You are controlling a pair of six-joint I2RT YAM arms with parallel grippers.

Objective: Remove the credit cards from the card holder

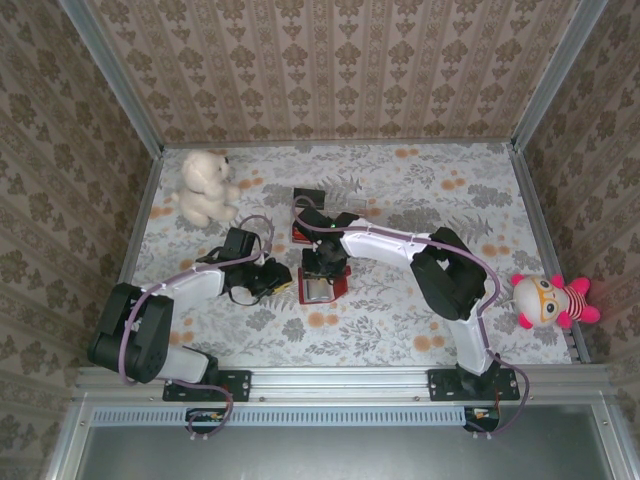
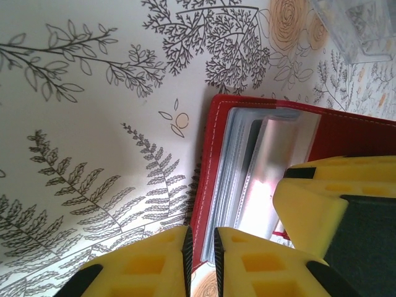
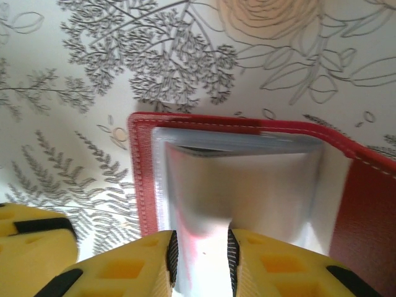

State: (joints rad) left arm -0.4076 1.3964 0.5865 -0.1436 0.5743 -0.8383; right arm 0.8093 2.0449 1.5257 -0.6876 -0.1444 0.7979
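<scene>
The red card holder (image 1: 322, 292) lies open on the flowered table between both grippers. My left gripper (image 1: 277, 281) reaches it from the left. Its jaws (image 2: 201, 238) are slightly open and empty, just short of the red cover's left edge (image 2: 213, 142). My right gripper (image 1: 322, 268) hangs over the holder (image 3: 141, 173). Its jaws (image 3: 199, 244) stand slightly apart, and a lifted clear sleeve (image 3: 247, 185) runs between the pads. A thin dark edge, seemingly a credit card (image 3: 201, 149), shows inside the sleeves. The right gripper's yellow finger (image 2: 312, 198) rests over the sleeves.
A black block with a red packet (image 1: 306, 218) lies just behind the holder. A clear plastic tray (image 2: 359, 25) sits near the holder's far corner. A white teddy bear (image 1: 205, 185) stands at the back left and a pink doll (image 1: 552, 300) at the right edge.
</scene>
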